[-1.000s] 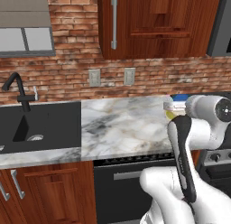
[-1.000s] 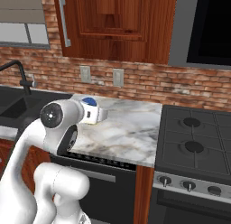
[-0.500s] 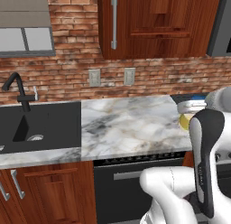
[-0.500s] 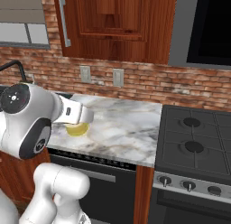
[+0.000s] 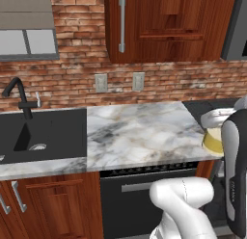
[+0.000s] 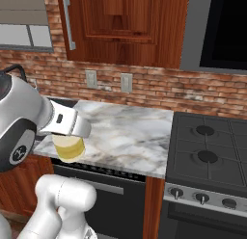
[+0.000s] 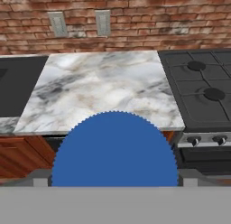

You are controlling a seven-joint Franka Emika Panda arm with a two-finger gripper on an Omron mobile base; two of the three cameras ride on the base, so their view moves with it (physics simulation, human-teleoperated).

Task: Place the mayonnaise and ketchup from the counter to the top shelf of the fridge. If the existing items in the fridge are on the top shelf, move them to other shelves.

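Right now I see the mayonnaise (image 7: 115, 148) bottom centre in the hand view, lid toward the camera, axis along the gripper (image 7: 114, 179), whose wide jaws clasp it just off the counter (image 6: 130, 132) edge.

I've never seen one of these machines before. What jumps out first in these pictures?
A big blue lid looms right under the hand's camera. It tops the mayonnaise, a creamy jar at the robot's hand, at the front edge of the white marble counter. Beside the marble lie a black sink and a dark stove.
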